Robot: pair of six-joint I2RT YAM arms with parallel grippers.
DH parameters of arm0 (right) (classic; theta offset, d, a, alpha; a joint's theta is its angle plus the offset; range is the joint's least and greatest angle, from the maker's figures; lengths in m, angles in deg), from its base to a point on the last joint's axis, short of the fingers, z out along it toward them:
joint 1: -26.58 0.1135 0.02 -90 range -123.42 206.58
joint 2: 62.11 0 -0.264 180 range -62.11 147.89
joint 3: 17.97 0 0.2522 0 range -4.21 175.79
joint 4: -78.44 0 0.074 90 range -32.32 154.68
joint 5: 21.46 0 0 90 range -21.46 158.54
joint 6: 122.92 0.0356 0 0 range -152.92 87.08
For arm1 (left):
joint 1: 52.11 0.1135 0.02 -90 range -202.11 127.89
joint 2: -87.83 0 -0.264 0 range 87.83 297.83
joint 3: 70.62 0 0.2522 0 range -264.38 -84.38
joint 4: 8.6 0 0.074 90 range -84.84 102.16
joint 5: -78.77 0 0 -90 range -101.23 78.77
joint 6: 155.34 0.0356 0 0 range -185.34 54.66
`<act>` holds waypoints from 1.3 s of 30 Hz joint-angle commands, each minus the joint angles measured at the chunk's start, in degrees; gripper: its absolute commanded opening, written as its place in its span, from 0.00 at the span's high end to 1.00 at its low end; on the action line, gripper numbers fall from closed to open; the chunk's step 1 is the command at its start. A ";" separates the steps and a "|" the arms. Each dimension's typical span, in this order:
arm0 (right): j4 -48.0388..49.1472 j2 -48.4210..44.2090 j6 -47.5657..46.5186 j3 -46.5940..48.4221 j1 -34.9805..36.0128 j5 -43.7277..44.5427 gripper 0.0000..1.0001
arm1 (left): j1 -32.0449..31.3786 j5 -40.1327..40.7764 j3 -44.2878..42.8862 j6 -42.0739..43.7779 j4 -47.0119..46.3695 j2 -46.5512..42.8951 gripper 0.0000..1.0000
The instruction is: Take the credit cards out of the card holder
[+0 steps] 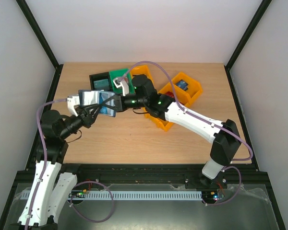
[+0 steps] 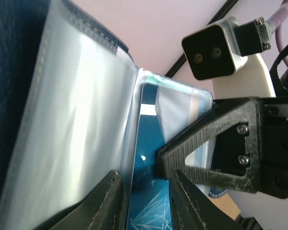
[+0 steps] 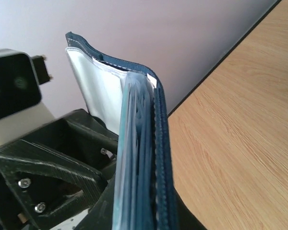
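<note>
The card holder (image 1: pixel 92 97) hangs open in mid-air over the table's left half, navy outside (image 2: pixel 19 96) and clear sleeves inside. My right gripper (image 1: pixel 116 102) is shut on its open edge (image 3: pixel 161 143), which stands edge-on between the jaws of that gripper (image 3: pixel 144 218). A teal credit card (image 2: pixel 149 191) sits inside a sleeve. My left gripper (image 2: pixel 146 206) straddles that card with a narrow gap; one finger rests against the sleeve. From above, the left gripper (image 1: pixel 97 111) comes up from below left, with the teal card (image 1: pixel 106 109) just beside it.
A black bin (image 1: pixel 100 80) and a green bin (image 1: pixel 121 76) sit behind the grippers. Two orange bins (image 1: pixel 185 88) (image 1: pixel 161 120) lie to the right, partly under the right arm; the far one holds something blue. Wooden table (image 1: pixel 134 139) shows below.
</note>
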 commanded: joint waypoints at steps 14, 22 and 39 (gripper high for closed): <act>23.37 -5.37 7.41 -2.83 -0.15 -4.51 0.98 | -0.09 -15.14 -0.17 -4.32 -2.80 1.94 0.73; 26.15 -0.76 8.04 -0.60 1.23 2.34 0.98 | -0.39 -24.69 -0.61 -11.74 -12.89 2.20 0.76; 23.06 1.78 2.24 9.39 -0.33 -1.11 0.98 | -0.32 -36.38 -0.60 -22.13 -24.19 3.28 0.79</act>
